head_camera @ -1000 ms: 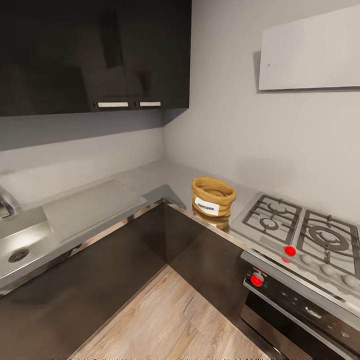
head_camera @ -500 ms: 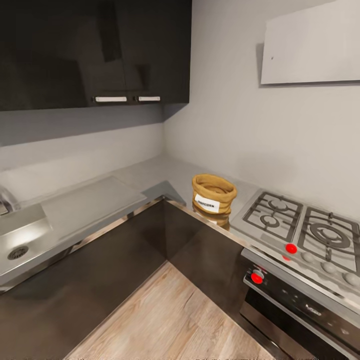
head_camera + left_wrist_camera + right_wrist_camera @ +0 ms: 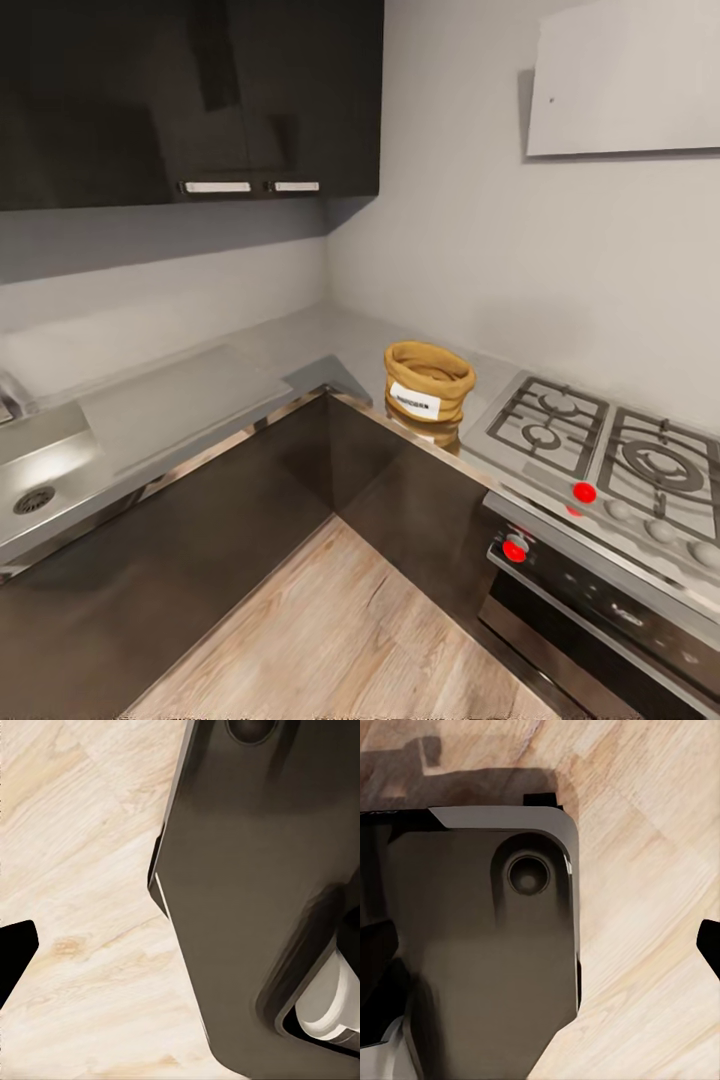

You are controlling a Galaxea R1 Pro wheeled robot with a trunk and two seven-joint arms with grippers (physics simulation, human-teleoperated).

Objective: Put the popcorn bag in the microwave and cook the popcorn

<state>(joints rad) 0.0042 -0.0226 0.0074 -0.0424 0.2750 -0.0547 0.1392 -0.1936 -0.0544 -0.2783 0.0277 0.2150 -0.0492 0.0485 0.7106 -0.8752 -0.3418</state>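
Both end effectors hang low beside the robot's dark base, their wrist cameras looking down at the light wood floor [image 3: 82,870], and both are open — black fingertips show wide apart at the left and right edges of each wrist view. By judgement the step in hand is the approach: the robot is on its way to the kitchen corner, and nothing has been picked up. From the head view, the room comes first: pale grey walls, glossy dark wall cabinets [image 3: 190,100] above, dark base cabinets below, and a pale panel [image 3: 625,80] on the right-hand wall. The L-shaped steel table [image 3: 190,410] wraps the corner, with a sink [image 3: 35,480] on its left run and a gas hob [image 3: 600,450] with red knobs over a steel oven on its right. The popcorn bag [image 3: 428,383] stands upright on the table near the front edge, just beside the hob, its white label facing the room. Next, probably, the robot must close in until the bag is within an arm's reach, then raise an arm — likely the right — to its rolled rim.
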